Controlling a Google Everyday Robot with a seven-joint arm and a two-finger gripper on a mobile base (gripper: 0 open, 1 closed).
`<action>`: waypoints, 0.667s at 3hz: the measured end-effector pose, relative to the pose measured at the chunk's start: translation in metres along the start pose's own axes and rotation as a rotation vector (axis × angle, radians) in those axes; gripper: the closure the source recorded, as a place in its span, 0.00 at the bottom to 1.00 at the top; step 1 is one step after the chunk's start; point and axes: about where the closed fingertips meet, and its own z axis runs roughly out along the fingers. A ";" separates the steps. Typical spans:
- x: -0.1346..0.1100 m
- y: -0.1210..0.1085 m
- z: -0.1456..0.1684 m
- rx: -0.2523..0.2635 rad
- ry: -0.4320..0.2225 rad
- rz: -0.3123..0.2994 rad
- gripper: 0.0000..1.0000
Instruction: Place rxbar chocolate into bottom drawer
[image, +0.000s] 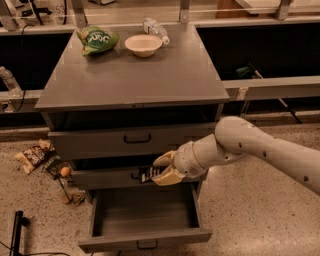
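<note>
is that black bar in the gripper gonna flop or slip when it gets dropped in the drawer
The rxbar chocolate sticks out of the gripper, in front of the middle drawer, without drooping, so it is probably fairly stiff. It looks small and flat, so likely light. Being flat, it should lie still in the open bottom drawer rather than roll.

On the cabinet top (135, 80) we find a snack bag (97, 39) at the back left, a bowl (143, 44) to its right and a bottle (155, 29) behind the bowl. Our gripper (157, 171), clasping the rxbar chocolate (147, 174), sits before the middle drawer (107, 178) and above the pulled-out bottom drawer (115, 241). Wrappers (34, 155) lie on the floor to the left.
</note>
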 end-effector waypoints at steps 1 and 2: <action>0.045 0.000 0.054 0.000 -0.031 0.061 1.00; 0.101 -0.012 0.116 -0.014 -0.057 0.103 1.00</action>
